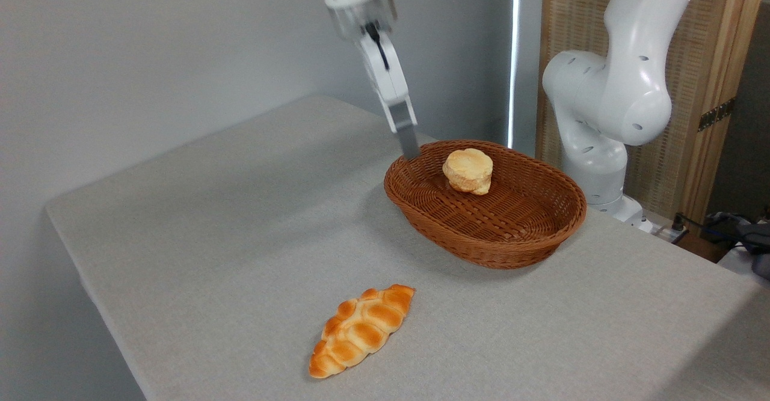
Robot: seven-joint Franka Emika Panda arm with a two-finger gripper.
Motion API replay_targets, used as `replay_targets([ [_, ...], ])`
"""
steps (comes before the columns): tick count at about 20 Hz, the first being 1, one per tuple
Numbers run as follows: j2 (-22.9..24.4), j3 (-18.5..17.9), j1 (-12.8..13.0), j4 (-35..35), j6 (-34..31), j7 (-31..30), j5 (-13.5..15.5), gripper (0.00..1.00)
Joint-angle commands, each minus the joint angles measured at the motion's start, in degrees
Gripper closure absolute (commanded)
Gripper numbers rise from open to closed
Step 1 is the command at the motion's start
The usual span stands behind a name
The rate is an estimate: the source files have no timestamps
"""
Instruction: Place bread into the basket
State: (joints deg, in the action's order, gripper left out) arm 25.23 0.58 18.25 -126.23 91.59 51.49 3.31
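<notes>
My claw (pixel 408 147) hangs edge-on at the left rim of the wicker basket (pixel 529 241), gripping nothing, its gap impossible to tell, while the bun (pixel 468 170) sits inside, so I judge only a clean lift away remains.

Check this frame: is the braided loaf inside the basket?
No, the braided loaf lies on the table, apart from the basket, which holds only the bun.

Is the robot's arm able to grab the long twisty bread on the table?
Probably yes. The braided loaf lies alone on the bare table, with nothing over or beside it. The gripper hangs by the basket rim, holding nothing visible, with a free path down to it.
</notes>
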Motion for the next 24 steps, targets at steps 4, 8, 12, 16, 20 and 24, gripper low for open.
replay_targets([
  [4,-15.9,-7.6,-1.3,24.1,-0.9,-7.9,0.8,0.00],
  [8,-21.7,-7.7,-5.6,32.5,-0.9,-8.9,1.0,0.00],
  [12,-26.7,-7.2,-8.4,39.6,-1.8,-12.1,0.9,0.00],
  [16,-28.2,-5.9,-9.5,42.3,-4.4,-11.3,0.9,0.00],
  [20,-27.5,0.6,-13.2,41.2,-5.5,-11.3,0.2,0.00],
  [24,-27.5,1.0,-13.4,40.5,-4.8,-11.1,-1.0,0.00],
])
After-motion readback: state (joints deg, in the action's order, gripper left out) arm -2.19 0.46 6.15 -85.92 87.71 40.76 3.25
